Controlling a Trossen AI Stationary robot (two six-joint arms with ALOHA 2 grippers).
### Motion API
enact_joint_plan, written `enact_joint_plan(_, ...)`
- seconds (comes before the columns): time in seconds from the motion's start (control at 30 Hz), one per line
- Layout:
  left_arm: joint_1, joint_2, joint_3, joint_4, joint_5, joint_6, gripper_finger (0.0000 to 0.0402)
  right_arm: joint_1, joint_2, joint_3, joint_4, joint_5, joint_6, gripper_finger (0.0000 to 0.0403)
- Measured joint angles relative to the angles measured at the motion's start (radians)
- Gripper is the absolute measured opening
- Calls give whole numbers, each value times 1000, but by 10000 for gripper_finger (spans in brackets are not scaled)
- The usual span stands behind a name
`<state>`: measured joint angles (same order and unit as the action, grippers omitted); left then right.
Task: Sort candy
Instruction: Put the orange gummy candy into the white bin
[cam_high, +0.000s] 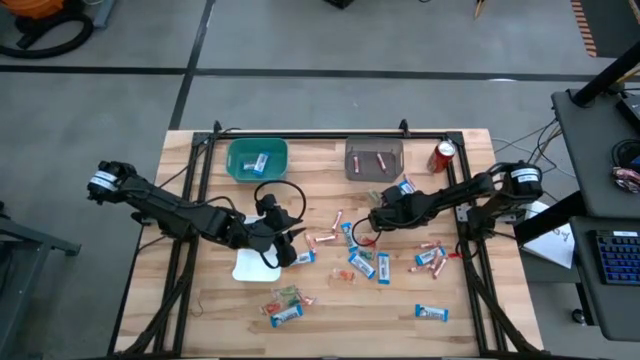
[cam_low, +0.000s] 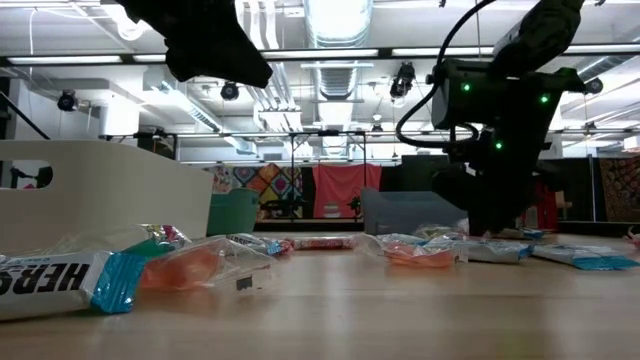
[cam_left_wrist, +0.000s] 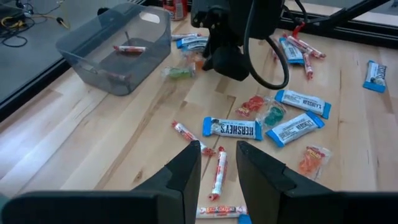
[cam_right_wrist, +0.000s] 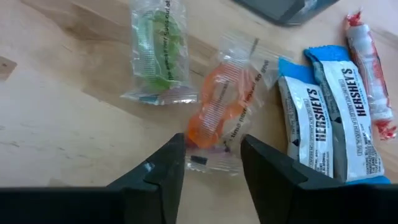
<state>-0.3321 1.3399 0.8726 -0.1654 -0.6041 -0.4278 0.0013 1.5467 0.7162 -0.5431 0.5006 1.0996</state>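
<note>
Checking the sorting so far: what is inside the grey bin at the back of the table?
The grey bin holds two slim pink stick candies, lying apart on its floor in the high view. The left wrist view shows one stick clearly; the bin's near wall hides part of the floor.

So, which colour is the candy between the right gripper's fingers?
Orange, in a clear wrapper; the right wrist view shows it best.

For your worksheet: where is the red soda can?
High view: the red soda can stands at the table's far right, beside the grey bin.
</note>
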Motion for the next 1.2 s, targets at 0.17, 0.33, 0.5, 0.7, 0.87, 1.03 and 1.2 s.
enact_joint_plan(0.17,0,0,0,19,0,0,87,0,-20,-1,-1,-34,-25,75)
enact_joint_plan(0.33,0,0,-4,68,-3,0,87,0,-40,-2,-5,-62,-64,16)
enact_joint_plan(0.5,-1,0,-15,106,-15,0,87,19,-40,-2,-12,-63,-98,9)
enact_joint_plan(0.7,-12,0,-54,187,27,16,87,68,-96,-3,-35,-64,-177,9)
enact_joint_plan(0.87,-13,0,-130,387,103,61,87,125,-184,-3,-31,-58,-261,9)
enact_joint_plan(1.03,-12,0,-209,596,119,78,87,189,-268,-3,6,-13,-372,9)
enact_joint_plan(1.2,-8,6,-265,758,116,139,88,257,-301,-3,221,4,-608,9)
